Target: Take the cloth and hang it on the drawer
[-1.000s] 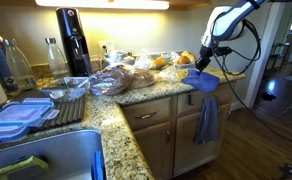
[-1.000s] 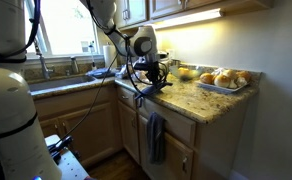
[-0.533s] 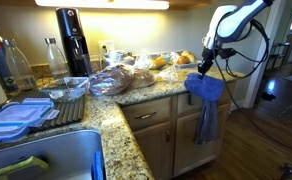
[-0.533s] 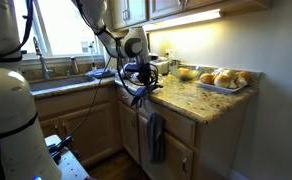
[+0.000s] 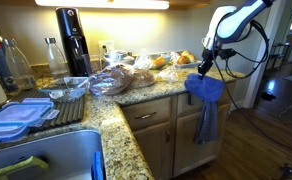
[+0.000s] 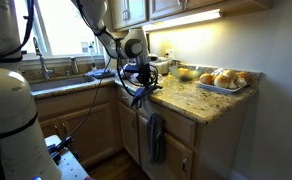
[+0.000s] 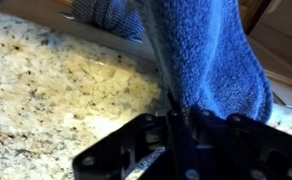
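My gripper (image 5: 204, 68) is shut on the bright blue cloth (image 5: 204, 88) and holds it off the counter's front edge, above the drawer (image 5: 149, 117). The cloth hangs in a bunch below the jaws. In an exterior view the gripper (image 6: 138, 85) and the cloth (image 6: 139, 95) are dark and hard to make out. In the wrist view the cloth (image 7: 211, 50) fills the upper right, pinched at the gripper (image 7: 180, 112). A duller grey-blue towel (image 5: 206, 122) hangs below on the cabinet front; it also shows in the other exterior view (image 6: 155, 137) and the wrist view (image 7: 108, 14).
The granite counter (image 5: 116, 120) carries bagged bread (image 5: 113, 80), a tray of rolls (image 6: 221, 79), a black soda maker (image 5: 73, 42), bottles (image 5: 8, 62), plastic lids (image 5: 16, 115) and a sink (image 5: 41, 160). Cables hang from the arm (image 5: 241, 60).
From a second ago to half a second ago the gripper slid the cloth off the counter edge and carried it outward. The gripper is still moving.
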Action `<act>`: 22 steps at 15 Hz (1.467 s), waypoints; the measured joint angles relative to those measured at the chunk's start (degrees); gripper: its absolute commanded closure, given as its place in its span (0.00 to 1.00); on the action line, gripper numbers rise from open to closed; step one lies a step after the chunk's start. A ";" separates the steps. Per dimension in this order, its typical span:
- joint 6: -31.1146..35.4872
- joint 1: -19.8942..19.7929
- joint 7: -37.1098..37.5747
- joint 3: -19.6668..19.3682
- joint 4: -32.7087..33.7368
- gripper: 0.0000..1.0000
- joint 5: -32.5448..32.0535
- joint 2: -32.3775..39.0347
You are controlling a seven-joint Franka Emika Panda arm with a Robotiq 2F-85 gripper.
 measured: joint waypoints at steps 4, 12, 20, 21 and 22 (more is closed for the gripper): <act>0.02 1.23 0.41 0.99 -1.97 0.92 -1.71 -0.40; 0.02 5.75 2.49 5.78 -10.36 0.92 -3.42 -6.27; 5.80 6.71 4.84 7.72 -17.89 0.92 -3.19 -8.02; 6.44 6.68 4.89 7.61 -18.57 0.92 -3.19 -7.62; 7.08 6.64 5.01 7.42 -19.18 0.92 -3.21 -7.08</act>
